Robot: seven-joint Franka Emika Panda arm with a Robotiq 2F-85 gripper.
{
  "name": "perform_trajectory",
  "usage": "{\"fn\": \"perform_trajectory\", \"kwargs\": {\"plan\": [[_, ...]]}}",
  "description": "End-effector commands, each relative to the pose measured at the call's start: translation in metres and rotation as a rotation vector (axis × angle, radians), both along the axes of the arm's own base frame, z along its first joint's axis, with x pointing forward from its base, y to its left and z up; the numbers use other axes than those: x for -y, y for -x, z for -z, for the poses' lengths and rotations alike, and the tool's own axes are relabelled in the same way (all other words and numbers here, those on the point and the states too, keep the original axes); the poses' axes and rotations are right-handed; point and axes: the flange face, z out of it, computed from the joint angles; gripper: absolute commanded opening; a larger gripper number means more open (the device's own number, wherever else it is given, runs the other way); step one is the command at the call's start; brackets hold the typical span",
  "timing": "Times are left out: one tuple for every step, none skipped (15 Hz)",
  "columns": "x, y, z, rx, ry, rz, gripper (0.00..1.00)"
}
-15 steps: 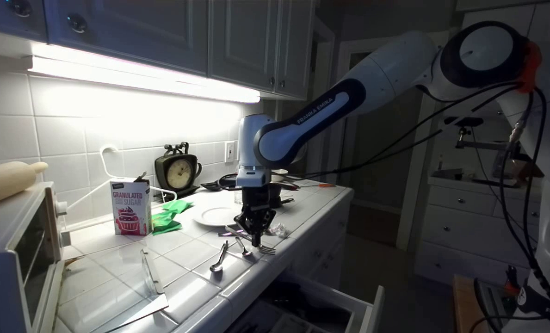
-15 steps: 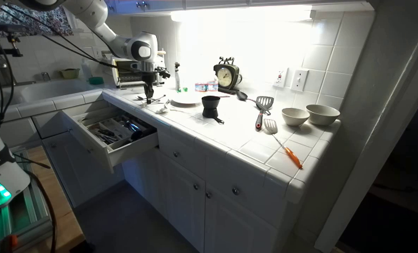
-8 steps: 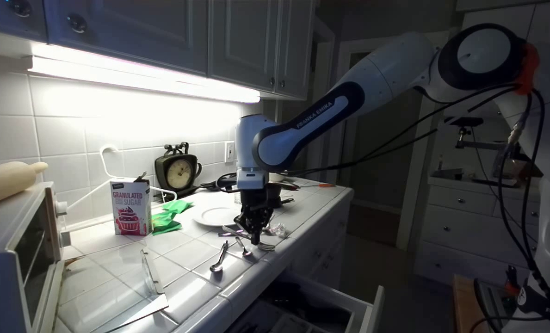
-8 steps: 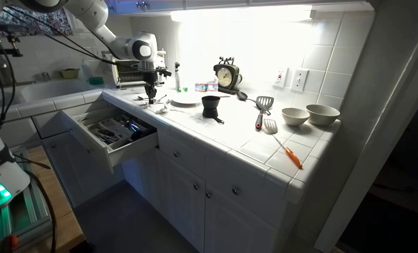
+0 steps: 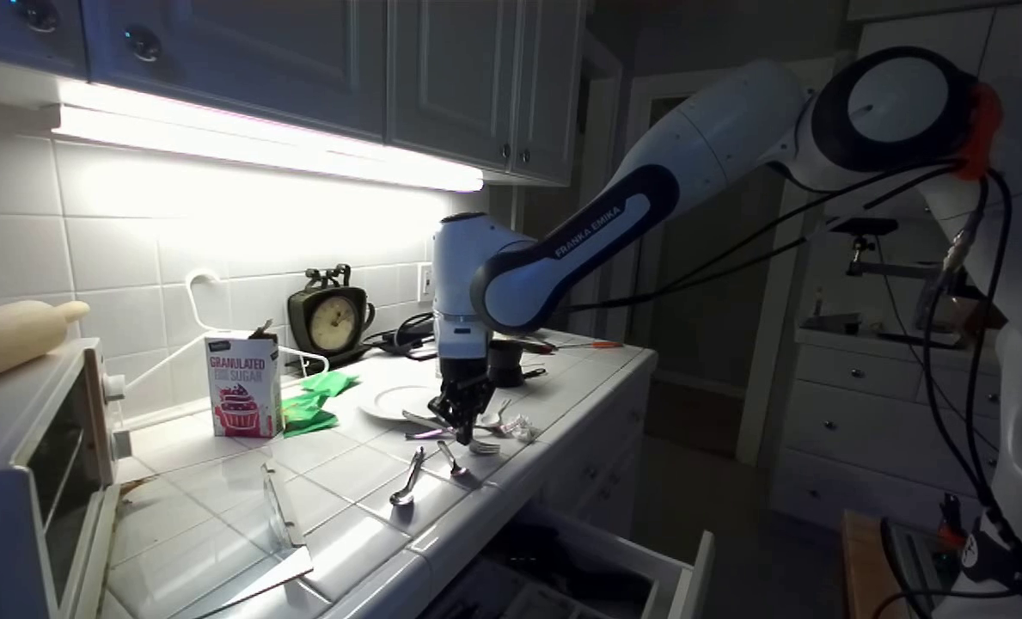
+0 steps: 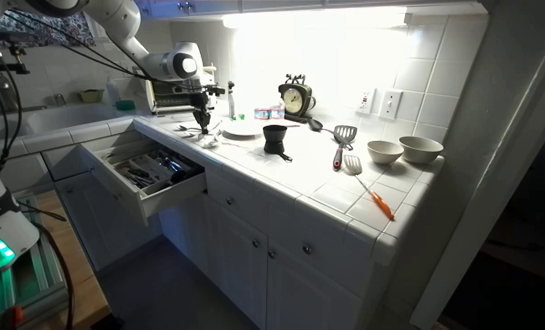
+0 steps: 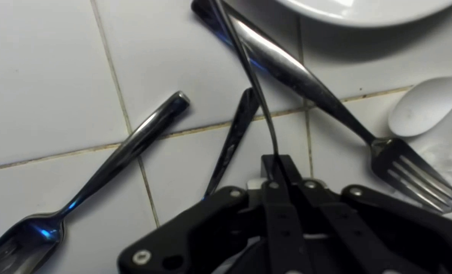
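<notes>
Carrying seems the step in hand: the jaws grasp a slim metal utensil (image 7: 245, 58), likely a fork, near the table's (image 5: 339, 473) front edge. Moving it calls for clearing the second fork (image 7: 314, 90).

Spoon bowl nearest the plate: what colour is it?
White; the spoon bowl shows best in the wrist view.

I saw a white tile counter (image 6: 336, 197) with a plate (image 5: 400, 402) on it. A fork (image 7: 324, 96) and a spoon (image 7: 100, 177) lay near the plate. A sugar box (image 5: 242, 387) stood to one side of it, and two bowls (image 6: 409, 152) sat far off on the other.
</notes>
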Motion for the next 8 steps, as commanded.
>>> {"fn": "perform_trajectory", "kwargs": {"plan": [[-0.0053,-0.0018,0.0118,0.08,0.057,-0.035,0.01],[-0.0062,-0.0019,0.0132,0.092,0.068,-0.044,0.01],[-0.0068,-0.0015,0.0149,0.101,0.08,-0.048,0.01],[-0.0075,-0.0012,0.0161,0.109,0.091,-0.053,0.01],[-0.0082,-0.0008,0.0173,0.117,0.1,-0.054,0.01],[-0.0092,0.0,0.0183,0.124,0.11,-0.057,0.01],[-0.01,0.0007,0.0192,0.132,0.12,-0.058,0.01],[-0.0108,0.0014,0.02,0.138,0.128,-0.058,0.01]]}}
